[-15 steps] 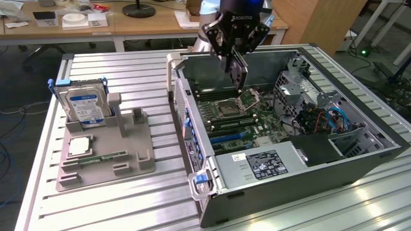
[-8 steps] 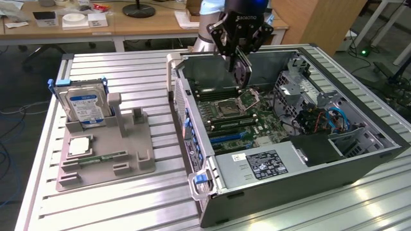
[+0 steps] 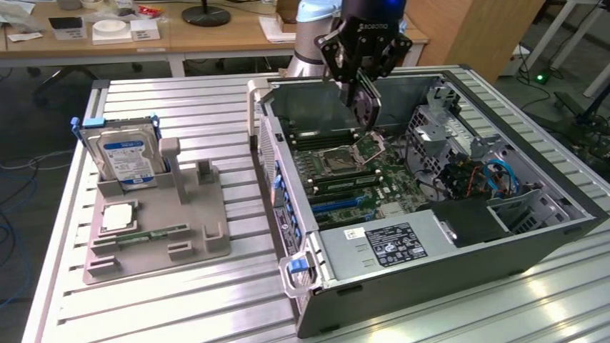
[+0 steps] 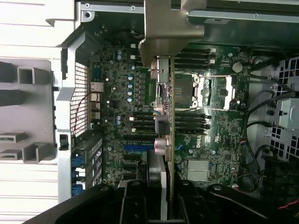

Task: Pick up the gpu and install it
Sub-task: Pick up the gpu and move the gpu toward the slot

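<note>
My gripper hangs over the open computer case, shut on the gpu. The thin dark card hangs on edge below the fingers, above the motherboard near the processor socket. In the wrist view the gpu runs edge-on away from my gripper, and its metal bracket is at the far end. The black fingers clamp the card from both sides. Blue expansion slots lie on the board beside the card.
A grey holder on the slatted table at the exterior view's left carries a blue-labelled hard drive, a square chip and a green memory stick. Inside the case are a power supply, blue cables and drive cages.
</note>
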`<state>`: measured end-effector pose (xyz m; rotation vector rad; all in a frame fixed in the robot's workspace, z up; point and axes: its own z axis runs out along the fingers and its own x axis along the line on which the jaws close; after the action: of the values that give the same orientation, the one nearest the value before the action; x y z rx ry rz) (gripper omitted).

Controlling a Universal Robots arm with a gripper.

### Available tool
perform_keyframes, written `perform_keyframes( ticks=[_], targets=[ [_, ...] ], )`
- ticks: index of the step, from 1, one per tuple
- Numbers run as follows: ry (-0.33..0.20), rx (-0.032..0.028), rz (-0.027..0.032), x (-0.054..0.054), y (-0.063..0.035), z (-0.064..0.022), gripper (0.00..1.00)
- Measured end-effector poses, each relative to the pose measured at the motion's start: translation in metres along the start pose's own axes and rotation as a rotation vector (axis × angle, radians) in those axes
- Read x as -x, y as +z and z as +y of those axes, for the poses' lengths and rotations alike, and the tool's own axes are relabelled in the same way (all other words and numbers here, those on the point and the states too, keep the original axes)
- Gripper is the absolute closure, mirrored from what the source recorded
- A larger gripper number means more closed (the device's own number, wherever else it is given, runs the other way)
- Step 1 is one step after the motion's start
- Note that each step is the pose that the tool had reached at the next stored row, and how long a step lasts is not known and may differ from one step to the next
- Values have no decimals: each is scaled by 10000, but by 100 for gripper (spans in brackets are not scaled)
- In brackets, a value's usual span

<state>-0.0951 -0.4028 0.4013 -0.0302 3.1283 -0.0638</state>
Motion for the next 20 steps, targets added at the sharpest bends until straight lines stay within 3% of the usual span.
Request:
perform_keyframes(
  ticks=[9,10,20],
  targets=[
    [0,0,0,76,2,-1,72],
    [0,-1,1,211,4,-4,72],
    [-1,0,0,362,9,-7,72]
  ],
)
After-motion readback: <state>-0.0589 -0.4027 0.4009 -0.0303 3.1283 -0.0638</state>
